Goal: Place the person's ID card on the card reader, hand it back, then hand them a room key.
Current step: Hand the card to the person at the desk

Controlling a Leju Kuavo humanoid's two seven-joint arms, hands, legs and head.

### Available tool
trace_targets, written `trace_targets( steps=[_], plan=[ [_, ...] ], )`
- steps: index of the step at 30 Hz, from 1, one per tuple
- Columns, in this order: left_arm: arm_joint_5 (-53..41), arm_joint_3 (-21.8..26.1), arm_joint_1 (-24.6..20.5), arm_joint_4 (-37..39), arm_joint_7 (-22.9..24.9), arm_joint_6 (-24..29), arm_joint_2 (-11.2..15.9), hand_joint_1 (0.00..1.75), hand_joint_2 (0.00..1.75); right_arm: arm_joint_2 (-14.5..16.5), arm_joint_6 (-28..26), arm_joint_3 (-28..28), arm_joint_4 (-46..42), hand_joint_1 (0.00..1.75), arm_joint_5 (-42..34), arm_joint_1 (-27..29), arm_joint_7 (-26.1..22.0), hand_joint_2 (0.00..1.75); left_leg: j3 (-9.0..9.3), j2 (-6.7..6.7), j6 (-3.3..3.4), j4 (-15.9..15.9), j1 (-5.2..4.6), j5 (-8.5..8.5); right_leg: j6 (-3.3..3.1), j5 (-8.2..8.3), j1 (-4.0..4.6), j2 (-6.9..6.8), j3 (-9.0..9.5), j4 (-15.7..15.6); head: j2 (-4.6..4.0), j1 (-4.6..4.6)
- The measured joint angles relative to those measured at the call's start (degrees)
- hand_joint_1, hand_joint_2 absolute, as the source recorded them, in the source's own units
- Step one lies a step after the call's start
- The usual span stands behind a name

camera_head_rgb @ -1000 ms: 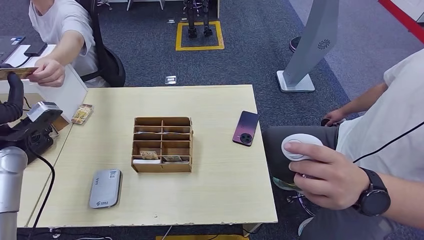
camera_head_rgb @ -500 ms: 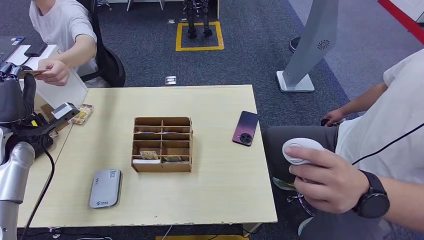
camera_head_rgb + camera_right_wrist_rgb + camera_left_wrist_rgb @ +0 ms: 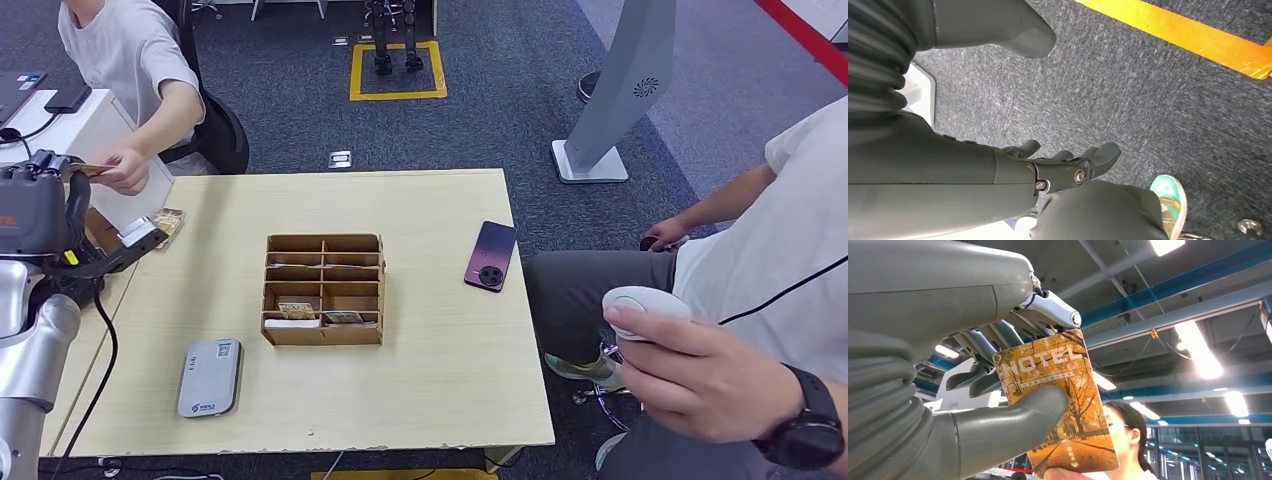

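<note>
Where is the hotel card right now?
In the left wrist view, the hotel card is pinched by the left hand, with a person's fingertip touching its far edge.

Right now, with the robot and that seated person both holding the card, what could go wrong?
The left hand pinches the hotel card by one end while the person's fingertip touches the other; a tug could bend the card. If the hand lets go before the person has a firm grip, the card may fall beside the table.

Orange autumn-print room key [image 3: 1058, 400] marked HOTEL, pinched upright in left hand [image 3: 998, 370]; grey card reader [image 3: 211, 377] flat on counter [image 3: 440, 380].
</note>
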Motion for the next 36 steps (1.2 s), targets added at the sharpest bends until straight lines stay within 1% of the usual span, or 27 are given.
trace_targets(
  steps=[6, 10, 15, 19, 27, 31, 36],
  plan=[
    [-0.02, -0.42, -0.98, 1.17, 0.16, 0.03, -0.29, 1.75, 1.75, -0.02, -0.02, 0.01, 0.0, 0.0, 0.0, -0.02, -0.04, 1.75, 0.0, 0.02, 0.0, 0.0, 0.0, 0.0, 0.0, 0.01, 0.0, 0.05, 0.0, 0.0, 0.0, 0.01],
    [1.45, -0.55, -1.19, 1.69, -0.11, 0.03, -0.33, 0.0, 1.75, -0.02, -0.07, 0.0, 0.0, 0.0, 0.0, -0.02, 0.02, 1.75, 0.0, 0.04, 0.0, 0.0, 0.0, 0.0, 0.0, 0.0, 0.0, 0.05, -0.01, 0.0, 0.0, 0.0],
    [5.98, -1.02, -1.22, 2.08, -0.96, -0.47, -0.7, 0.0, 1.75, -0.02, -0.2, 0.0, 0.0, 0.0, -0.04, -0.02, 0.19, 1.75, -0.01, 0.03, 0.0, 0.0, 0.0, 0.0, 0.0, 0.0, 0.0, 0.05, -0.01, 0.0, 0.0, 0.01],
    [10.31, -1.63, -1.3, 2.09, -0.97, -3.3, -1.3, 0.0, 1.75, -0.02, -0.21, 0.0, 0.0, 0.0, -0.05, 0.01, 0.45, 1.75, -0.01, 0.04, 0.0, 0.0, 0.0, 0.0, 0.03, 0.02, 0.0, 0.05, -0.01, 0.0, 0.0, 0.0],
    [11.89, -2.31, -1.29, 2.06, -1.42, -4.47, -1.76, 0.0, 1.75, -0.03, -0.21, 0.0, 0.0, 0.0, -0.05, 0.03, 0.56, 1.75, -0.01, 0.05, 0.0, 0.0, 0.0, 0.0, 0.05, 0.04, 0.0, 0.06, -0.01, 0.0, 0.0, 0.0],
    [14.32, -3.12, 0.22, 0.03, -3.03, -7.33, -1.1, 0.0, 1.75, -0.18, -0.21, 0.0, 0.0, 0.0, -0.07, 0.08, 0.29, 1.75, -0.02, 0.06, 0.0, -0.01, 0.0, 0.0, 0.05, 0.04, 0.0, 0.1, -0.01, 0.01, 0.0, 0.0],
    [14.56, -3.64, 1.77, -2.54, -2.1, -8.93, 0.12, 0.0, 1.75, -0.39, -0.21, 0.0, 0.0, 0.0, -0.09, 0.11, 0.01, 1.75, -0.05, 0.06, 0.0, -0.01, 0.01, 0.0, 0.05, 0.04, 0.0, 0.1, -0.03, 0.0, 0.0, 0.01]
  ],
)
